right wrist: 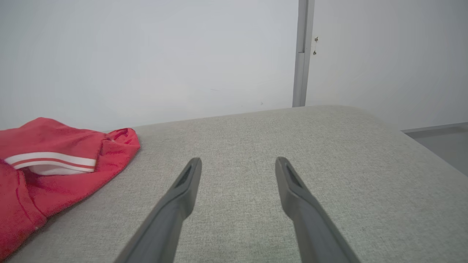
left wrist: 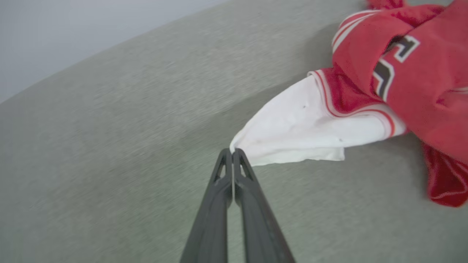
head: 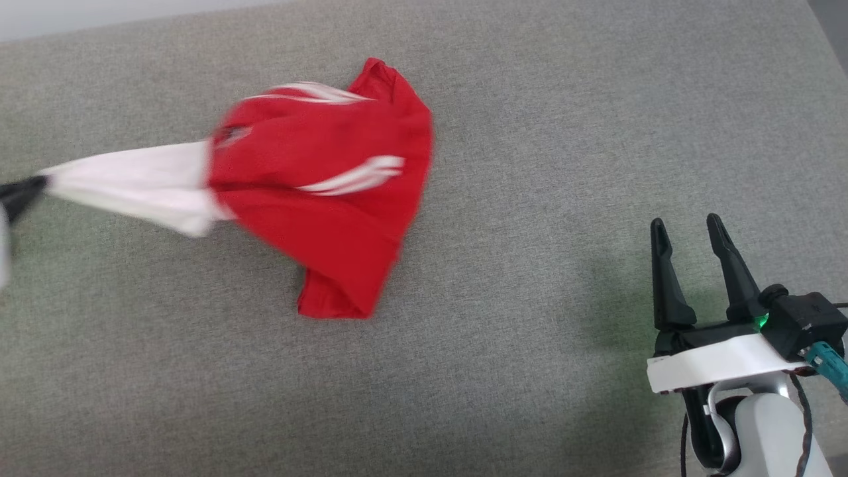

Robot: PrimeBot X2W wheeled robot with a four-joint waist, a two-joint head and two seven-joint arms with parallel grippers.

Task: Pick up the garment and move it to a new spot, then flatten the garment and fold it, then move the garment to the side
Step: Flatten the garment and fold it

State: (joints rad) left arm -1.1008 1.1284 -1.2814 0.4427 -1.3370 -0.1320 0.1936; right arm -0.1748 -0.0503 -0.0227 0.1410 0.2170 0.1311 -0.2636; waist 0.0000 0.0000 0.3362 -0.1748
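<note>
Grey woven fabric covered the padded surface (head: 530,99). Toward its left side the left tool (head: 23,192), fingers pressed together, pinched the tip of the white sleeve (head: 132,182) of the garment (head: 318,199). The sleeve was stretched taut, pointing left. The garment's long axis ran left to right, its crumpled red body lying left of the surface's middle. Well apart, toward the near right, the right tool (head: 684,222) hovered spread, holding nothing.
</note>
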